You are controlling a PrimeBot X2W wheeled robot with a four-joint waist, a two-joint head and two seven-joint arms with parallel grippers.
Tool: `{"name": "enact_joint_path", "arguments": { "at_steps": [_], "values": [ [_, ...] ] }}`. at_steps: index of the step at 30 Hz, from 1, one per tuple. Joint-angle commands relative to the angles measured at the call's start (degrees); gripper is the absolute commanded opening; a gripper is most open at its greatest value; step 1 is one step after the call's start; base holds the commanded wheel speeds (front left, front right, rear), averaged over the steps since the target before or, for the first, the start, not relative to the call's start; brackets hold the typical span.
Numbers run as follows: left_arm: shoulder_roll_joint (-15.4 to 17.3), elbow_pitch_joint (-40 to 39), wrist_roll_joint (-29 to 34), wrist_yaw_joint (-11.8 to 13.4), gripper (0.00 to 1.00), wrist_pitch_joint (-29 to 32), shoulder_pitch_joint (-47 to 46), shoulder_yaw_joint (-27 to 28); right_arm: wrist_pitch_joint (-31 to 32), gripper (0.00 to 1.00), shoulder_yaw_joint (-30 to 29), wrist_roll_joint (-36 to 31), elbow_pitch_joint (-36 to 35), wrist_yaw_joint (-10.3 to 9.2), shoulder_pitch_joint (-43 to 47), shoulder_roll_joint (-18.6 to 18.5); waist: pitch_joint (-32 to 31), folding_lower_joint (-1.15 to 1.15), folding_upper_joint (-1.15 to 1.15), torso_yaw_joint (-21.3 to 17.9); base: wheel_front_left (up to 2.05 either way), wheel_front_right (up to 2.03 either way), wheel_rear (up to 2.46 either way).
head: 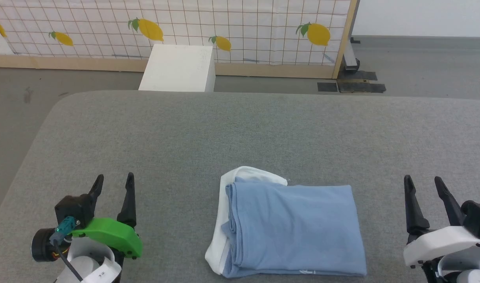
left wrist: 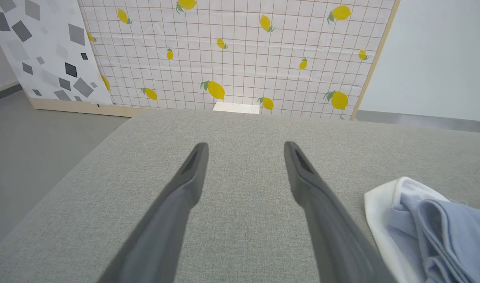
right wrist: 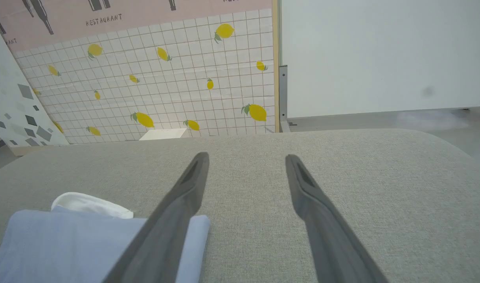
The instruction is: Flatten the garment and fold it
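The garment lies folded into a compact light blue rectangle near the front edge of the grey table, its white collar showing along the left and top-left edge. My left gripper stands open to the left of it, apart from the cloth. To the right, my right gripper is open too, clear of the fabric. The left wrist view has the garment at lower right beside my open left gripper. In the right wrist view the garment sits lower left of the open right gripper.
A white box stands on the floor behind the table. Behind it runs a lemon-patterned tiled panel with a wooden base. Grey floor surrounds the table, whose far corners are rounded.
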Motion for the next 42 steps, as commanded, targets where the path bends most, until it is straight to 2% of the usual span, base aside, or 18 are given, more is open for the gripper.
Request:
{"name": "enact_joint_path", "arguments": {
  "at_steps": [1,33,38,42],
  "values": [
    [0.28,0.18,-0.26,-0.12,1.00,0.13,0.81,-0.15,0.31,1.00,-0.04,-0.48,0.01,-0.08,0.63,0.26,0.02,0.00,0.00,-0.01,0.00,0.00,0.00],
    [0.39,0.04,-1.78,0.29,1.00,-0.16,0.48,-0.74,1.07,1.00,0.52,-0.69,0.70,-0.08,0.28,0.81,-0.45,0.00,0.00,0.15,0.00,0.00,0.00],
    [0.64,-0.25,-1.64,0.46,1.00,-0.20,0.68,-1.00,5.78,1.00,0.41,1.25,1.03,-0.08,-1.08,0.03,-0.69,0.00,0.00,0.14,0.00,0.00,0.00],
    [0.98,-0.73,-1.60,0.51,1.00,-0.25,0.69,-1.07,17.21,1.00,1.48,5.38,1.03,-0.08,-4.65,-2.75,0.00,0.00,0.00,0.18,0.00,0.00,0.00]
  ]
}}
